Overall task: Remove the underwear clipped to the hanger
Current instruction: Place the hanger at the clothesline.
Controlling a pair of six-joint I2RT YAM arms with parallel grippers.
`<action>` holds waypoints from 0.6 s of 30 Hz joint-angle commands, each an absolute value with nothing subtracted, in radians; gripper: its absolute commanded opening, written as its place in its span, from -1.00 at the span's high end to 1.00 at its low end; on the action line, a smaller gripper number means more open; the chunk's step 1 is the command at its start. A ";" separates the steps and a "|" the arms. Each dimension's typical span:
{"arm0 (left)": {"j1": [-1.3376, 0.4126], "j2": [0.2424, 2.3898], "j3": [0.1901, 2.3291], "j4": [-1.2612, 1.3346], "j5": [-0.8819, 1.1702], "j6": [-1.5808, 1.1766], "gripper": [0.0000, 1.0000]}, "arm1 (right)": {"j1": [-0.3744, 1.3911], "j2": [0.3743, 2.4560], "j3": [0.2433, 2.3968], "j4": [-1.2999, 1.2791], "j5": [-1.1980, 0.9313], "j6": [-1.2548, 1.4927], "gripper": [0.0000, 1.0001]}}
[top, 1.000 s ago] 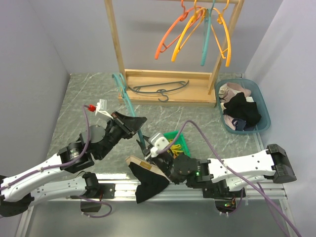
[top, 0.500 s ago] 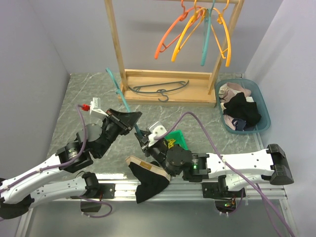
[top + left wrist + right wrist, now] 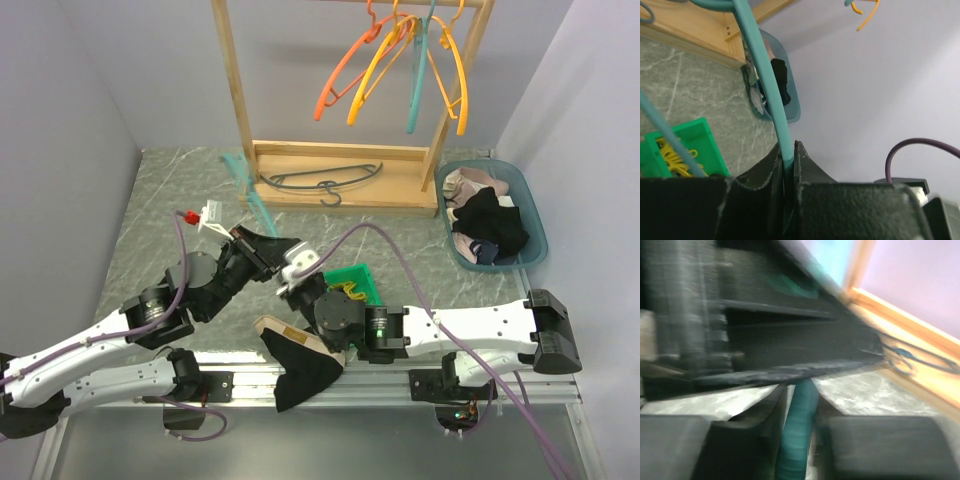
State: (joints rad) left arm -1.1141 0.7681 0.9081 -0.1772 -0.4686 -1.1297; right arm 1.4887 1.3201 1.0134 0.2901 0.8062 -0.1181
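Underwear [image 3: 305, 378], limp black cloth, near slim teal hanger [image 3: 765, 85].

Both arms bend inward, nearly meeting. The left tool [image 3: 788, 152] clamps the teal hanger [image 3: 766, 85]; the right tool [image 3: 799, 397] straddles it.

Marbled table [image 3: 165, 190] carries wooden rack [image 3: 340, 203], basket [image 3: 537, 222], green tray [image 3: 352, 271].

Right end effector [image 3: 800, 392] moved up-left, fingers now flanking the teal hanger [image 3: 797, 435]
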 commanded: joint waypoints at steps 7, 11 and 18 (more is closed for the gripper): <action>-1.117 0.718 0.930 -0.207 -0.505 -1.115 0.14 | 1.491 1.290 1.046 0.345 0.949 -0.115 1.00; -1.117 0.681 0.917 -0.274 -0.543 -1.109 -0.99 | 1.479 1.284 1.057 0.328 0.951 -0.109 1.00; -1.118 0.519 0.922 -0.423 -0.652 -1.089 -0.99 | 1.407 1.313 1.117 0.236 0.927 -0.016 1.00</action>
State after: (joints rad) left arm -1.1164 0.5892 0.9073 -0.3386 -0.5732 -1.1206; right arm 1.4399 1.3228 1.0420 0.2504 0.9134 -0.0818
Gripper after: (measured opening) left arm 0.993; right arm 0.201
